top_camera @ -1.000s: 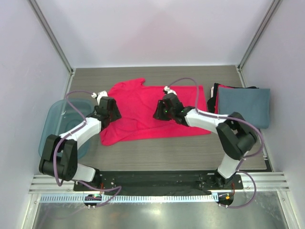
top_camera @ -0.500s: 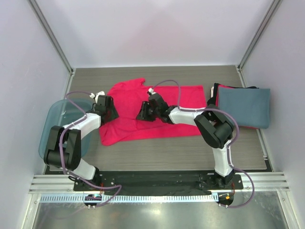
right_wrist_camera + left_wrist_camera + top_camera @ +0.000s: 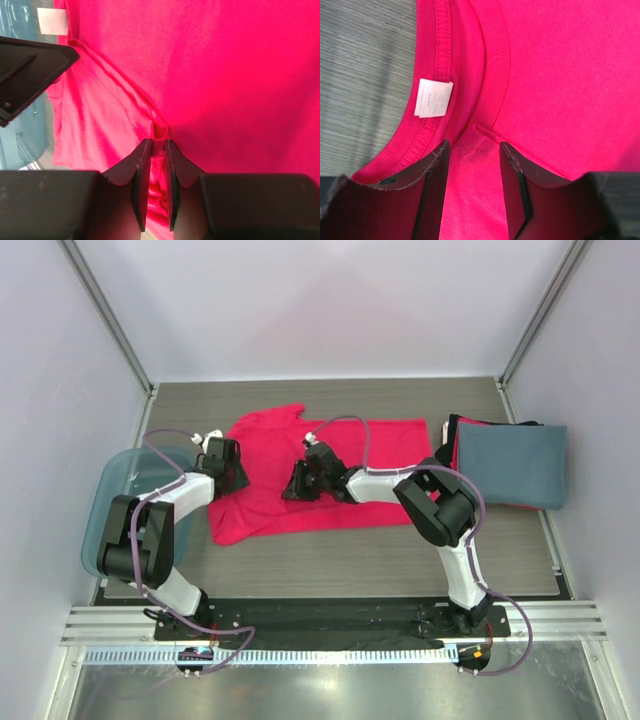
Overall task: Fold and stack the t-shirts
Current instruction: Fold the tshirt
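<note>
The table [image 3: 400, 550] was largely taken up by the pink-red t-shirt [image 3: 390, 445], which was spread flat and still unfolded across its middle. At the right edge a blue-grey t-shirt [image 3: 510, 462] was laid folded on top of a stack, well apart from the spread shirt, and a translucent bin [image 3: 105, 502] was seen at the left.

The spread shirt was judged to be light, soft and limp: no shape would be kept once it was lifted, and the cloth would drag and wrinkle if pulled from one point only. A hold at two places along the shoulder line, beside the collar [image 3: 492, 60], was judged best.

The right gripper [image 3: 156, 142] was clamped on a small raised fold of the pink-red cloth, its fingers nearly together. The left gripper [image 3: 471, 147] was set down with its jaws apart, astride the cloth just below the collar and the white label [image 3: 434, 97]; nothing was gripped by it yet.

Compared with a second earlier, the right gripper [image 3: 297, 483] had been carried leftward across the shirt, closer to the left gripper [image 3: 228, 472], while the shirt's outline was almost unchanged.
</note>
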Controlling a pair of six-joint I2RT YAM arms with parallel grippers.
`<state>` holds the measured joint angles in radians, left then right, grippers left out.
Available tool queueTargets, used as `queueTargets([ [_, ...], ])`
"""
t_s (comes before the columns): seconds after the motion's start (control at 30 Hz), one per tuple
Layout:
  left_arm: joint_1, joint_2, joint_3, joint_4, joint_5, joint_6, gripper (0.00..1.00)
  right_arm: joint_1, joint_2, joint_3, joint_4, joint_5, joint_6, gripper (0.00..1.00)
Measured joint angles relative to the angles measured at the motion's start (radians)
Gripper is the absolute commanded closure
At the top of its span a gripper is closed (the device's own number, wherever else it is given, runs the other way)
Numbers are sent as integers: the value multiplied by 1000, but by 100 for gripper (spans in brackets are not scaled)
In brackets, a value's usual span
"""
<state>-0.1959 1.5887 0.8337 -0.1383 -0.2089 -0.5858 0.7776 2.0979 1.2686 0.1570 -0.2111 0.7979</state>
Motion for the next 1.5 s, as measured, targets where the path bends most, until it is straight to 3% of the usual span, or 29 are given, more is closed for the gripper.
queueTargets([
  [0.07, 0, 1, 0, 0, -1, 2, 54, 0, 2, 9, 0, -2, -1, 83],
  [0.1, 0, 2, 0, 0, -1, 3, 54, 0, 3, 16, 0, -5, -3, 96],
  [0.13, 0, 6, 2, 0, -2, 4, 54, 0, 4, 21, 0, -6, -5, 99],
  [0.27, 0, 39, 24, -1, -9, 14, 56, 0, 4, 30, 2, -10, -5, 99],
  [0.47, 0, 68, 37, -2, -12, 20, 75, 0, 4, 30, 1, -17, -5, 99],
  [0.6, 0, 70, 39, -1, -15, 21, 100, 0, 4, 30, 2, -20, -5, 99],
  [0.8, 0, 55, 38, -3, -17, 22, 100, 1, 4, 30, 2, -21, -6, 99],
  [1.17, 0, -149, -2, -8, -33, 14, 100, 1, -27, 16, -5, -16, -17, 99],
  [1.5, -3, -154, 3, -8, -35, 15, 100, 2, -119, -10, -10, 34, -40, 99],
])
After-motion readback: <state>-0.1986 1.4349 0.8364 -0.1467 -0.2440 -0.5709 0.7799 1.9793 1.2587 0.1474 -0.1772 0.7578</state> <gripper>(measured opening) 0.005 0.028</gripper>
